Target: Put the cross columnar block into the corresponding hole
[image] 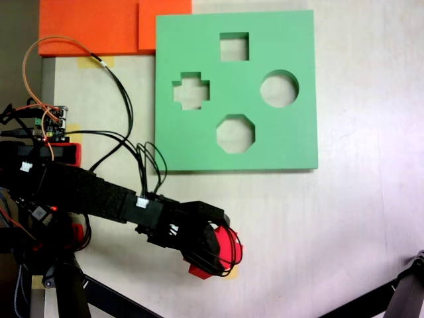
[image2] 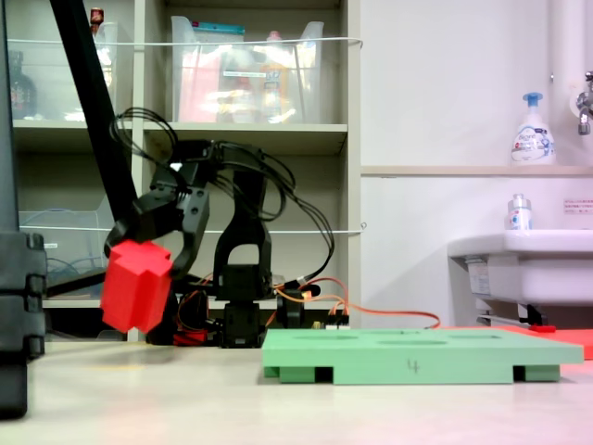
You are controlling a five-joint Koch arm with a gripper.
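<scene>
Gripper [image2: 148, 250] clamps red block [image2: 136, 286], lifted clear of bench [image: 344, 225]. Green board [image: 285, 142] well apart ahead; cross hole [image: 191, 91] empty.

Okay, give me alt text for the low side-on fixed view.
A black robot arm's jaws hold a red cross-shaped block in the air, left of a flat green foam board lying on the table. Shelves and a sink stand behind.

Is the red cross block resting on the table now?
No, in a fixed view the red cross block hangs clear above the table, clamped in the gripper.
</scene>
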